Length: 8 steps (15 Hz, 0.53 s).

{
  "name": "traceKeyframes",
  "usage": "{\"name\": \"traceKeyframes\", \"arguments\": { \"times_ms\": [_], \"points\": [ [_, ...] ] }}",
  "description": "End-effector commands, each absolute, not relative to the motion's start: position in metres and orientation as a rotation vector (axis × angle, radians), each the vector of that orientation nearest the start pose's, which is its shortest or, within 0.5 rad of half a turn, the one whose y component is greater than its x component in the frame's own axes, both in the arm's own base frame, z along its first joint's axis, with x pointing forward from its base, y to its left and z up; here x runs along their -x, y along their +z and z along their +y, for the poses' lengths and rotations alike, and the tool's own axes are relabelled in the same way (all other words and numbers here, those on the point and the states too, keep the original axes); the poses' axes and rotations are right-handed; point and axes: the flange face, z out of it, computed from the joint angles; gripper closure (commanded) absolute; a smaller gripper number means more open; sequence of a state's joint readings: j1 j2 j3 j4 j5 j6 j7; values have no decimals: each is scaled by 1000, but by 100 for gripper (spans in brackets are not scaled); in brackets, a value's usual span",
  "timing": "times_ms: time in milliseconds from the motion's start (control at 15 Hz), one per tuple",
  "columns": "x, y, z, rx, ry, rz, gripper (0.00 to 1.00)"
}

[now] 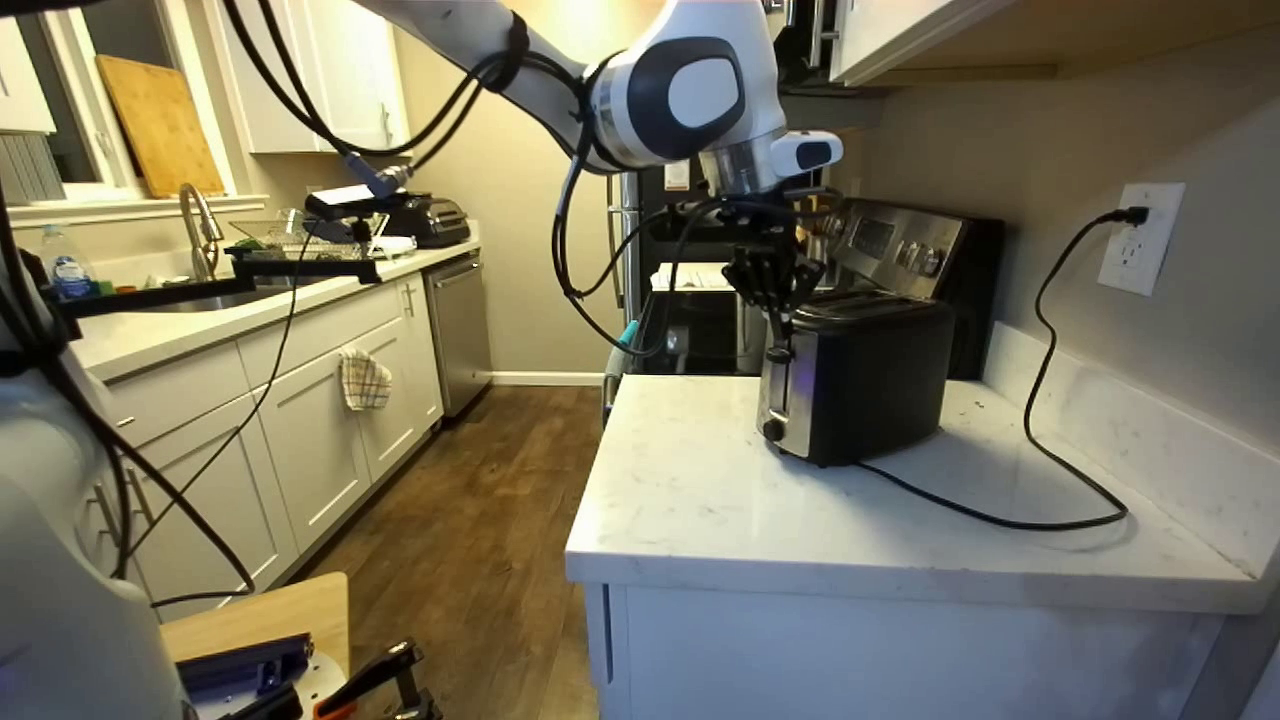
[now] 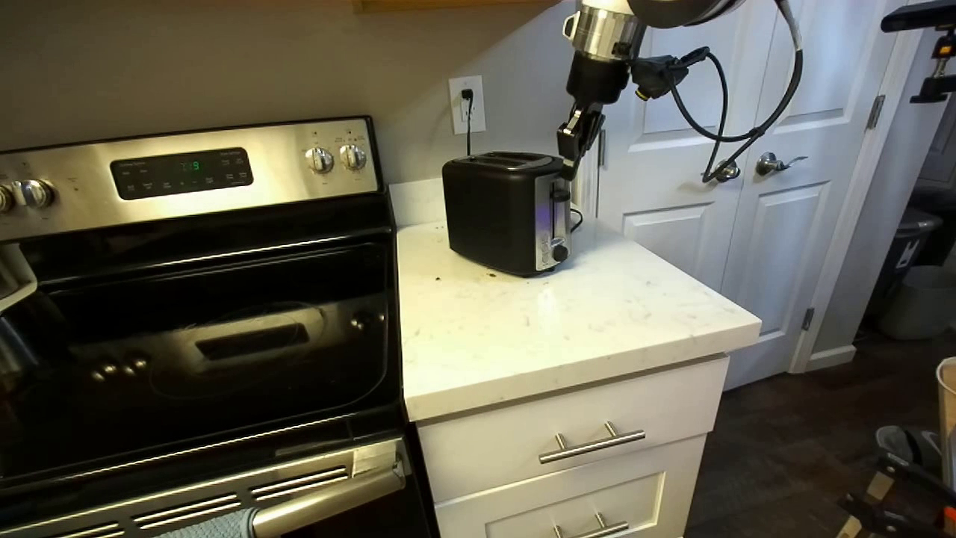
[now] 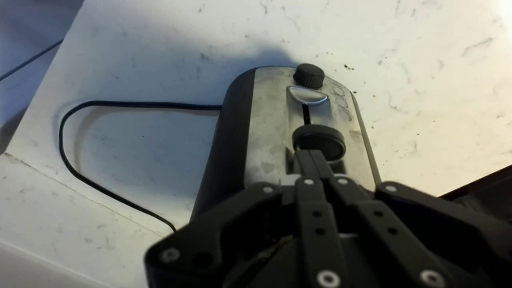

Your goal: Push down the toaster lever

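Black toaster [image 2: 489, 213], open counter [image 2: 567, 314] to front edge [image 2: 584, 368]

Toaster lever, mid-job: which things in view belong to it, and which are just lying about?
Part of the job:
toaster
lever, not yet pushed down
tool, shut, tips right above the lever or touching it; I can't tell which

Just lying about:
cutting board, leaning
checked towel, hanging
bottle
stove, a fixture

Wrist view from above, toaster [image 3: 270, 134] close, farther in both exterior views
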State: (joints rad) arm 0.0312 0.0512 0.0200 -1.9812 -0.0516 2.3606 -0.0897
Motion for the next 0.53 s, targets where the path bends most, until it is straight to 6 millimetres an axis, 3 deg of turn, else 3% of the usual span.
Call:
{"name": "traceKeyframes", "arguments": {
  "times_ms": [0,467],
  "points": [
    [-600,464,31,3129,-577,-295,100],
    [-594,452,44,3113,-561,-314,100]
  ]
}}
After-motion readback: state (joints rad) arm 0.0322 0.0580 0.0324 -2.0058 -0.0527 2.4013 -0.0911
